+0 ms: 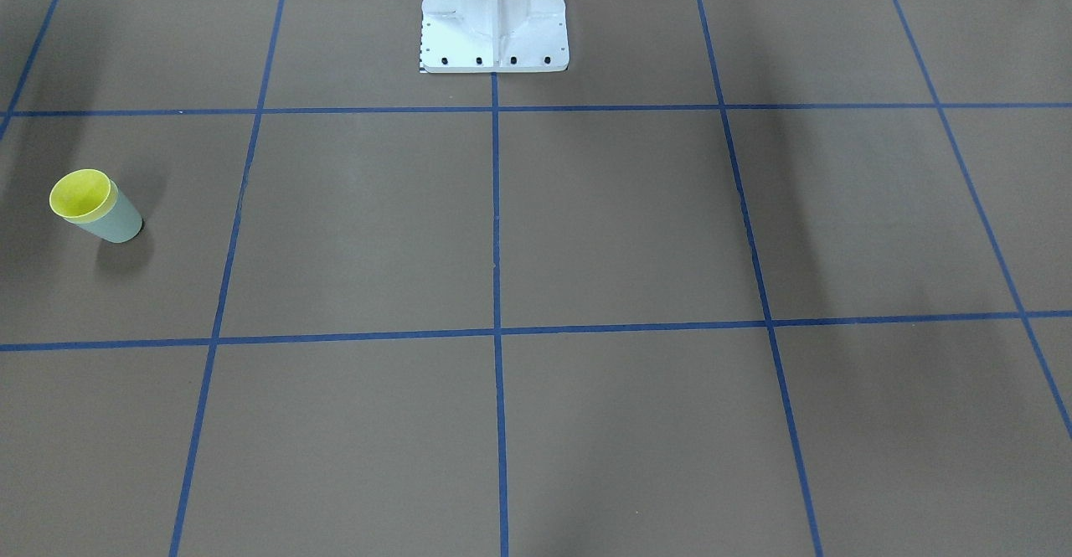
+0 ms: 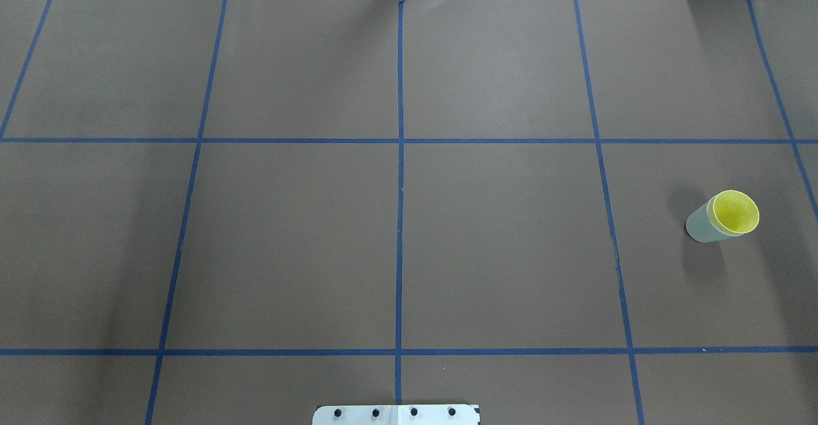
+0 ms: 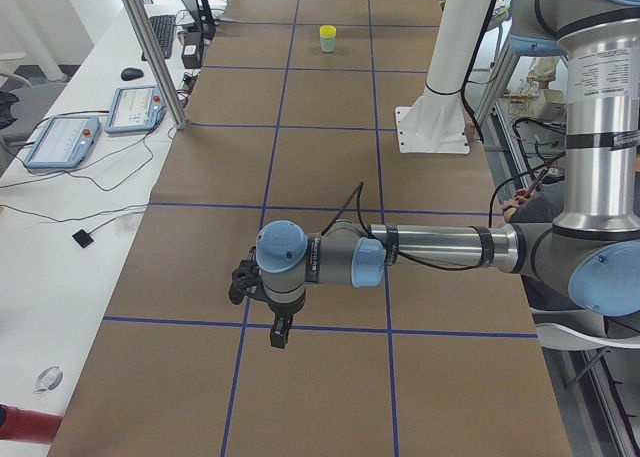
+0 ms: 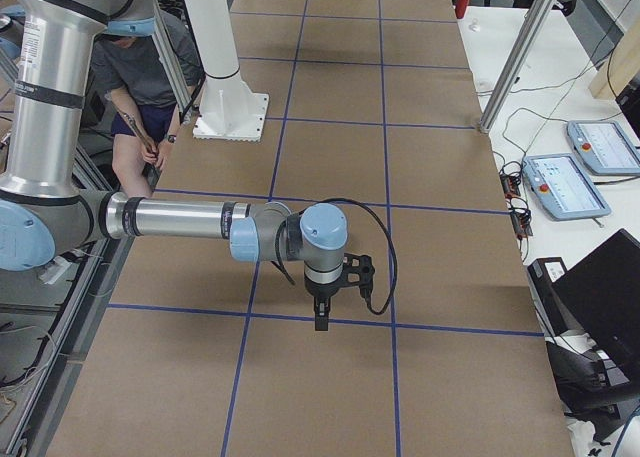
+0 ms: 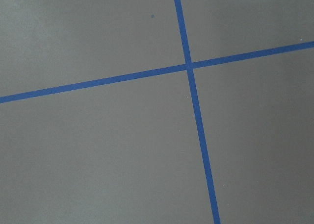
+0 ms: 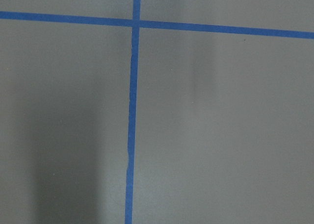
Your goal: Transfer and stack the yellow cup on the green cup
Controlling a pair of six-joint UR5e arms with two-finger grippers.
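Observation:
The yellow cup (image 1: 79,193) sits nested inside the green cup (image 1: 117,220), only its rim and inside showing. The pair stands upright on the brown table, far on the robot's right: yellow cup (image 2: 735,211), green cup (image 2: 702,225). It shows small and far in the exterior left view (image 3: 328,39). My left gripper (image 3: 277,335) hangs over the table, far from the cups. My right gripper (image 4: 320,320) hangs above the table's right part. Both show only in side views, so I cannot tell if they are open or shut. Both wrist views show only bare table and blue tape.
The white robot pedestal (image 1: 494,17) stands at the table's robot side. Blue tape lines (image 2: 400,220) grid the brown cover. A side bench holds pendants (image 3: 60,140) and a keyboard. Metal posts (image 4: 510,62) stand at the table's edge. A person (image 4: 140,87) sits behind the robot.

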